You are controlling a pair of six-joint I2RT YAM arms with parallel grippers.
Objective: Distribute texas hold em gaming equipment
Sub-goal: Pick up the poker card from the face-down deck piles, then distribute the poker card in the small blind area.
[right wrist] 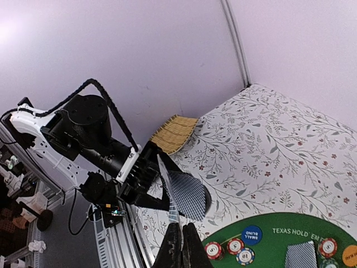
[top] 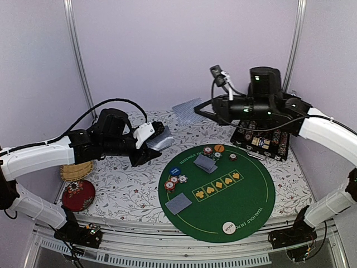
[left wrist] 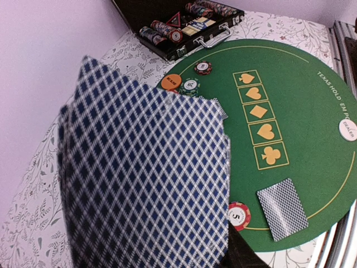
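My left gripper (top: pixel 150 146) is shut on a stack of playing cards (top: pixel 163 139) above the flowered cloth, left of the green round mat (top: pixel 251 195). In the left wrist view these cards (left wrist: pixel 145 178) cover the left and middle of the frame and hide the jaws. My right gripper (top: pixel 201 110) is shut on a single card (top: pixel 187 109) held high at the back; the right wrist view shows it edge-on (right wrist: pixel 169 192) above the shut gripper (right wrist: pixel 181 245). On the mat lie two card piles (top: pixel 205 163) (top: pixel 178 204), poker chips (top: pixel 174 181) (top: pixel 212 152), an orange disc (top: pixel 219 148), a blue disc (top: pixel 174 172) and a white disc (top: pixel 228 227).
An open black case (top: pixel 268 144) with chip rows stands at the back right of the mat. A red round cushion (top: pixel 78 194) and a straw basket (top: pixel 75 170) sit at the left, under my left arm. Walls close in on the back and both sides.
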